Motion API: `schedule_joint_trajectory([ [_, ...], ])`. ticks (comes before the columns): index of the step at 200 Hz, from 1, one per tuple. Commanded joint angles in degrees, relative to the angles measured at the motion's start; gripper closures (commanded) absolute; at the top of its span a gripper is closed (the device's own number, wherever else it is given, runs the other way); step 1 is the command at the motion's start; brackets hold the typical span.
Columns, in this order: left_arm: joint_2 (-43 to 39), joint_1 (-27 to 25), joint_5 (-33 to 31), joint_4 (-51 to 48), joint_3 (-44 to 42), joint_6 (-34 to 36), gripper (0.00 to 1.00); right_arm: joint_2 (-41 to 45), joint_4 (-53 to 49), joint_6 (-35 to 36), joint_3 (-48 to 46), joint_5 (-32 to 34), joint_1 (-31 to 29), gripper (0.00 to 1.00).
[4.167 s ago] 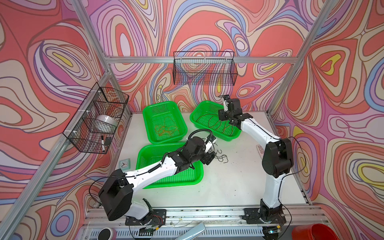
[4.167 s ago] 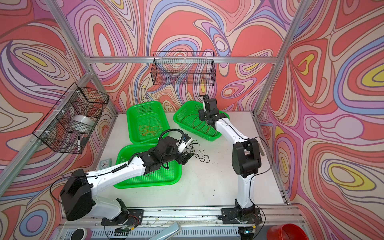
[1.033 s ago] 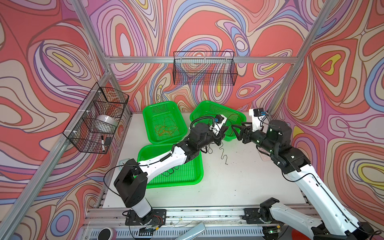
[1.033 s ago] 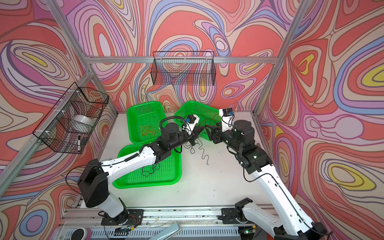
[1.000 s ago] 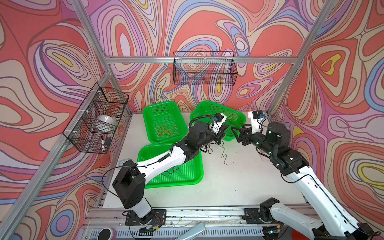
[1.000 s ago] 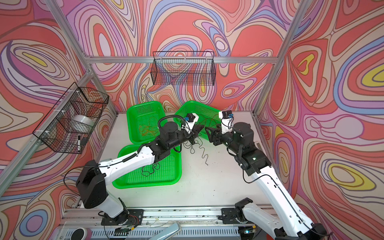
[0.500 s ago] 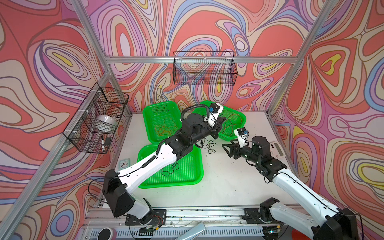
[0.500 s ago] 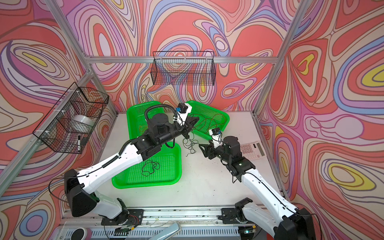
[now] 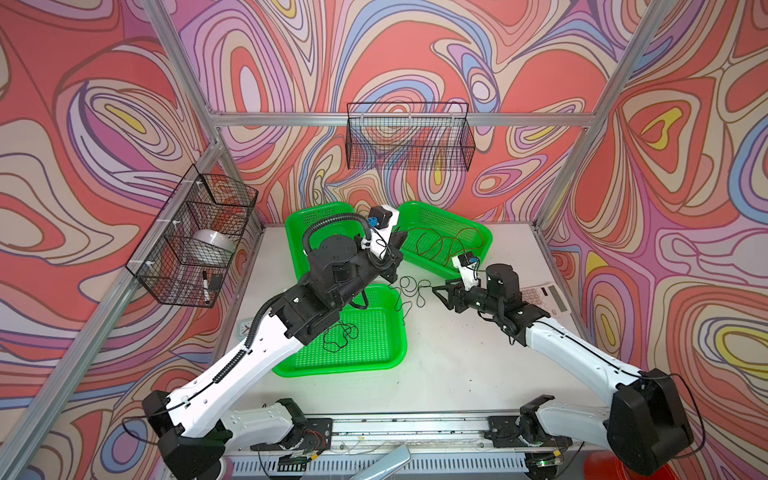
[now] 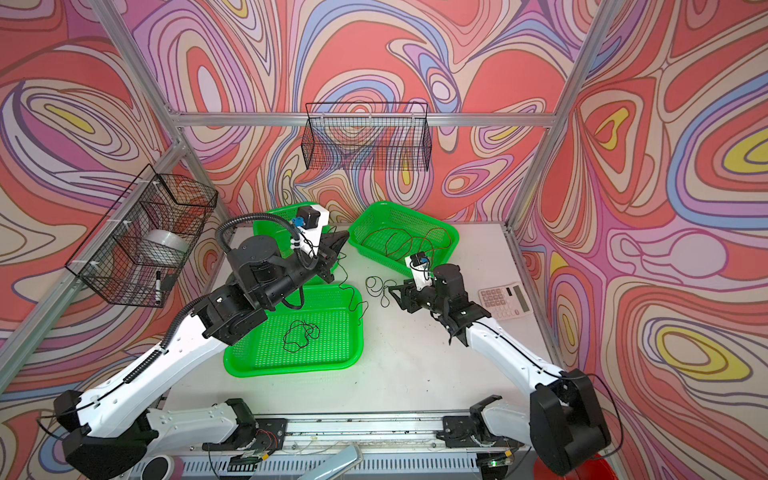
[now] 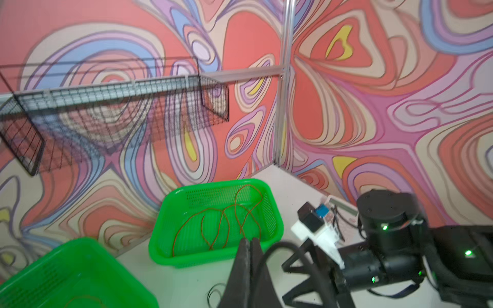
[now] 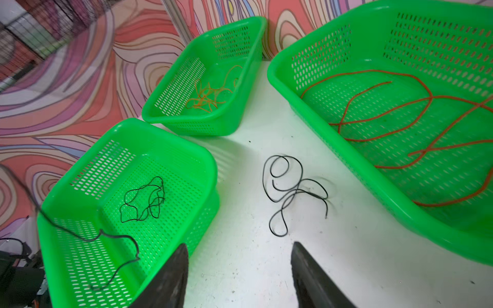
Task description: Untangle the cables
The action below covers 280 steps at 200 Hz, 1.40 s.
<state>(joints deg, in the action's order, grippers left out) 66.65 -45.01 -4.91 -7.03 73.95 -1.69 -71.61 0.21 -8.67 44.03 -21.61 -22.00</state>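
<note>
Orange cables (image 12: 208, 96), red-brown cables (image 12: 400, 120) already binned; black bundle (image 12: 144, 200) in front basket (image 12: 210, 170). Left pincer (image 11: 249, 241) clamped on black strand (image 12: 66, 228) dangling over it; right pincer (image 12: 239, 244) gaping, empty, above last loose black cable (image 12: 292, 190) on counter (image 12: 346, 240).

Table (image 9: 457, 365) right of front basket (image 9: 340, 371) open for me; hanging black cable (image 12: 88, 240) crosses its rim, black loops (image 12: 290, 190) and rear basket (image 9: 440, 220) beyond.

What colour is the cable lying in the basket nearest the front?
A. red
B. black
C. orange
B: a tangle of black cable lies on the floor of the front basket.
</note>
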Motion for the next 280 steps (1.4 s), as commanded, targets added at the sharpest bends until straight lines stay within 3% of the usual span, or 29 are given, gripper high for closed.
schedule_joint_trajectory([
  [1,-4.0,2.8,-5.3,-5.4,-6.6,-3.4,1.00,-4.0,-3.4,-0.8,5.0,8.6,-0.2,0.39],
  [57,-10.7,12.5,-2.7,-5.0,-28.3,-14.1,1.00,-25.0,-12.3,-7.6,17.3,17.6,-0.4,0.55],
  [93,-9.4,20.1,4.8,-3.8,-36.4,-20.5,1.00,-29.5,-11.0,-11.1,17.4,19.7,-0.3,0.61],
  [117,-7.4,22.2,7.2,-4.5,-37.8,-22.7,0.74,-33.5,-10.9,-12.1,18.5,19.2,-0.4,0.63],
  [125,-7.0,22.3,7.4,-4.8,-37.7,-22.8,0.50,-34.1,-10.3,-12.5,18.5,19.1,-0.4,0.63],
  [133,-6.9,22.2,7.4,-5.1,-37.5,-23.2,0.37,-34.8,-9.5,-12.7,18.5,18.9,-0.4,0.64],
  [157,-7.4,22.2,4.5,-7.7,-35.9,-23.7,0.18,-37.2,-8.9,-12.7,20.0,17.2,-0.4,0.67],
  [168,-8.1,22.2,2.8,-10.5,-35.1,-23.4,0.01,-38.1,-8.4,-12.9,20.3,17.0,-0.4,0.67],
  [246,-9.6,22.1,6.2,-9.2,-33.1,-20.0,0.01,-43.1,-6.0,-11.9,23.6,14.2,-0.4,0.73],
  [259,-9.0,22.1,6.5,-9.0,-32.7,-19.8,0.01,-43.3,-5.8,-11.6,23.9,13.9,-0.4,0.77],
  [280,-8.2,22.1,7.1,-8.5,-32.2,-19.1,0.01,-43.3,-5.8,-10.3,24.4,12.0,-0.4,0.92],
])
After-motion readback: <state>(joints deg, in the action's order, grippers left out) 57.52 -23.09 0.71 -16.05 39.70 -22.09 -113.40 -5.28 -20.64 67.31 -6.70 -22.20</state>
